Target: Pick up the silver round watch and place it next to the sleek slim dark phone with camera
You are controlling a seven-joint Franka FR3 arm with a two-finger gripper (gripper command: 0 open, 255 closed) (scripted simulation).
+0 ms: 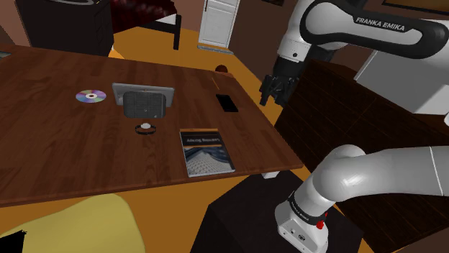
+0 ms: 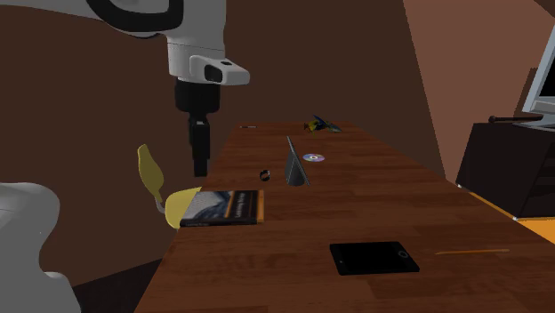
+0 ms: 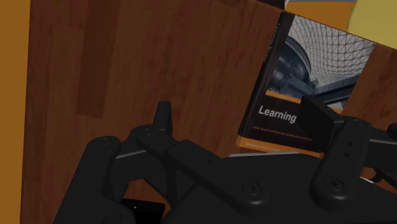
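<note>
1. The watch lies flat near the middle of the tabletop, just in front of a propped grey tablet and well apart from the phone.
2. The phone lies flat near the tabletop edge on the arm's side. Bare wood surrounds it, leaving room for the watch beside it.
3. The fingers stand apart and empty, high over that edge near the book. They look raised to clear everything, and the reach to the watch is not yet made.
</note>
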